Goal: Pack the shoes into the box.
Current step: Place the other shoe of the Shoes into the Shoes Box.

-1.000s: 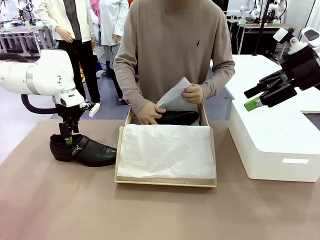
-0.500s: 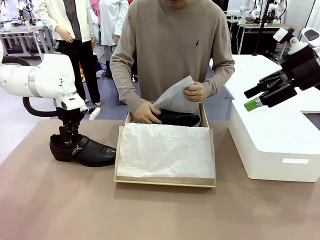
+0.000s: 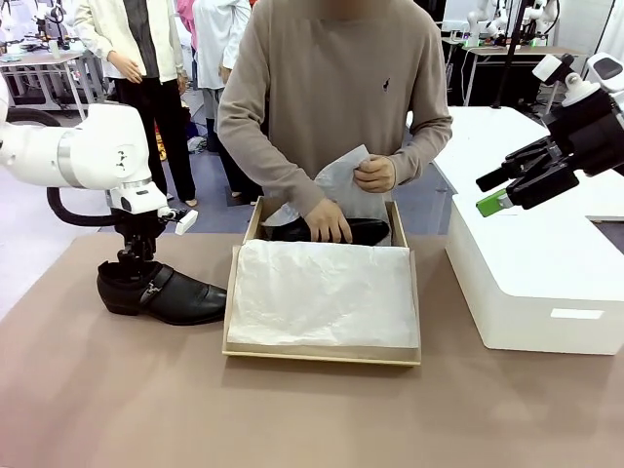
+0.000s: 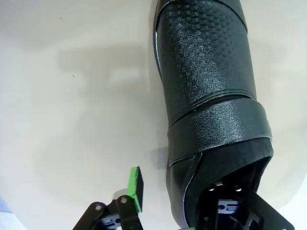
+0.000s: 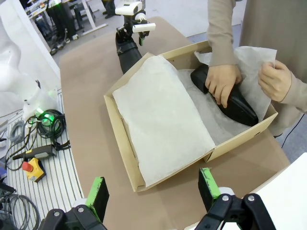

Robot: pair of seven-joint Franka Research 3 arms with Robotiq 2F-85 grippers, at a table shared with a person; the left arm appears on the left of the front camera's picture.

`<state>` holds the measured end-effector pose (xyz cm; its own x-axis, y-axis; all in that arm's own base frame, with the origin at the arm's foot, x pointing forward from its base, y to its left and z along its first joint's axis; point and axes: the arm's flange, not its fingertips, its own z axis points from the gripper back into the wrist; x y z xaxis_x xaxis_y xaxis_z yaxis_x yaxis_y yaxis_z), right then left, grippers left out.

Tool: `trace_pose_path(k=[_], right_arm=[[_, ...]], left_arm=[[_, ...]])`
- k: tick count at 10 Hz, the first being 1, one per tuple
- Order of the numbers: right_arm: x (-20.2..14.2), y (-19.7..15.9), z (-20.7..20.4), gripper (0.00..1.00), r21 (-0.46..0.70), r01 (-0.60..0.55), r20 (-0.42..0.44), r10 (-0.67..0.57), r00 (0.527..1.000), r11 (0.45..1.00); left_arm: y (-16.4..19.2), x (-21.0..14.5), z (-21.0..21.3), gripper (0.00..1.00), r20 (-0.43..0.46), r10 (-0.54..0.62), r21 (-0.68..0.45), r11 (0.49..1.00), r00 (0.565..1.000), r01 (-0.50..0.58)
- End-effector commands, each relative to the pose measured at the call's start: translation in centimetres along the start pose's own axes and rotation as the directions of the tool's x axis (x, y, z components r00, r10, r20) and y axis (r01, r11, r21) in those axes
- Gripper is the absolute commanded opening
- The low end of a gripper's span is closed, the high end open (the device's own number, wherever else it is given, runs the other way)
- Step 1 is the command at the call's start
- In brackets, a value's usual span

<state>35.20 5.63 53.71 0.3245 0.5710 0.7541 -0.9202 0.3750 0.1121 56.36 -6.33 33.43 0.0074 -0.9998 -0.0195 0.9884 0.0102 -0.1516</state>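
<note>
The task is about half done. 1 shoe [image 3: 370, 231] lies inside the box [image 3: 323, 356] at its 12 o'clock end, with the person's hand [image 3: 328, 222] resting on it and their other hand [image 3: 374, 174] lifting a sheet of tissue paper [image 3: 343, 175] above it. More white tissue covers the rest of the box. The second shoe [image 3: 180, 297] sits on the tabletop [image 3: 117, 390] just beside the box at its 9 o'clock side, toe towards the box. What is left, by my reading, is to lift this shoe over the box wall and set it next to its partner.

The left fingers [image 4: 135, 187] straddle the heel end of the second shoe. 1 finger is down inside the shoe's opening, the other outside the heel wall. The outer green pad shows a gap to the leather, so the fingers are partly open and not clamped on the shoe.

The right fingers [image 5: 207, 184] are spread wide and hold nothing. They hang in the air at about 2 o'clock from the box, above the white box [image 3: 546, 273].
</note>
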Motion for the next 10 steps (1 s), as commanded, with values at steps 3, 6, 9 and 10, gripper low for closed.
trace_pose_path(k=[3, 6, 9, 10], right_arm=[[0.2, -0.3, -0.2, 1.0, 0.008, -0.021, 0.035, 0.02, 0.999, 1.0], [0.2, -0.3, -0.2, 1.0, 0.008, -0.021, 0.035, 0.02, 0.999, 1.0], [0.2, -0.3, -0.2, 1.0, 0.008, -0.021, 0.035, 0.02, 0.999, 1.0], [0.2, -0.3, -0.2, 1.0, 0.008, -0.021, 0.035, 0.02, 0.999, 1.0]], left_arm=[[0.1, -0.3, 0.4, 0.0, 0.007, -0.019, -0.008, 1.0, 1.0, 0.019], [-0.1, -0.3, 0.7, 0.0, -0.007, -0.02, 0.001, 1.0, 1.0, 0.02], [-0.4, -0.5, 1.8, 0.0, -0.008, 0.022, 0.025, 0.999, 1.0, -0.022], [-0.7, -0.7, 3.4, 0.0, -0.011, 0.07, 0.008, 0.998, 0.997, -0.07]])
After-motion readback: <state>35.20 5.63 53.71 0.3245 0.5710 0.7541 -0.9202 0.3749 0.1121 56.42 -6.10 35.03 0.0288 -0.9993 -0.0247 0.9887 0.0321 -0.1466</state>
